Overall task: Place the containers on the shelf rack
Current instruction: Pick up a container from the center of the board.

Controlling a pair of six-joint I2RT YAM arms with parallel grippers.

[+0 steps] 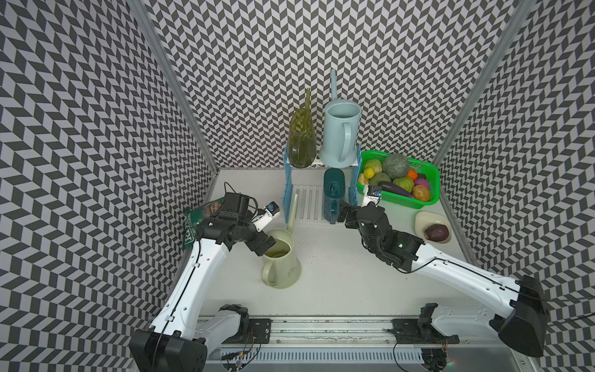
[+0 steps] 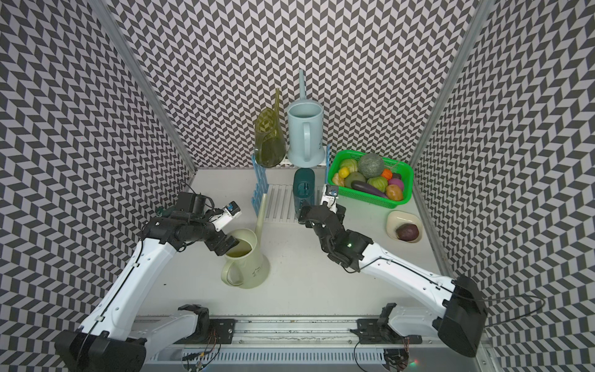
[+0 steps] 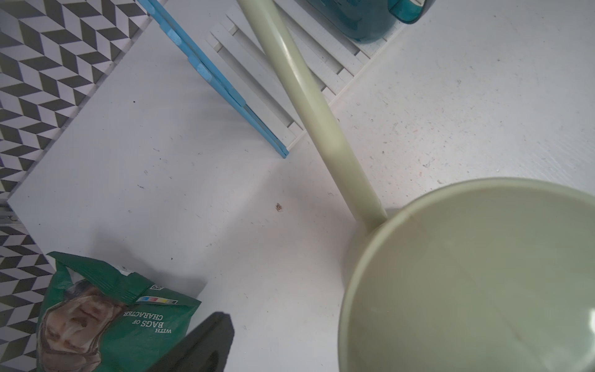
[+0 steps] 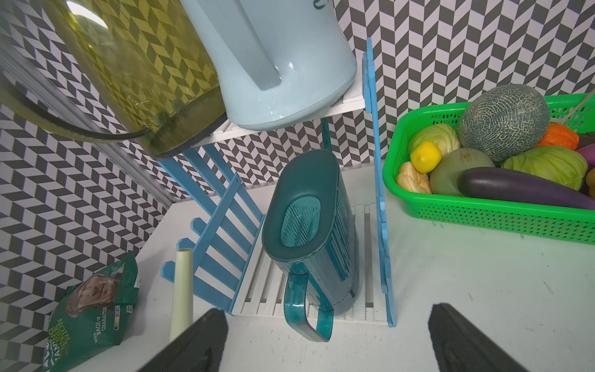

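The shelf rack has white slats and blue picket sides. On its top shelf stand an olive-green container and a pale blue one. A dark teal container stands on the right of the lower shelf. The cream container stands on the table in front, and its spout reaches over the lower shelf's left part. My left gripper is open at the cream rim. Only one of its fingers shows, clear of the wall. My right gripper is open, with the teal handle just ahead of it.
A green mesh basket of produce sits right of the rack. A cream dish holding a dark fruit lies nearer the front on the right. A green chip bag lies by the left wall under my left arm. Patterned walls close three sides.
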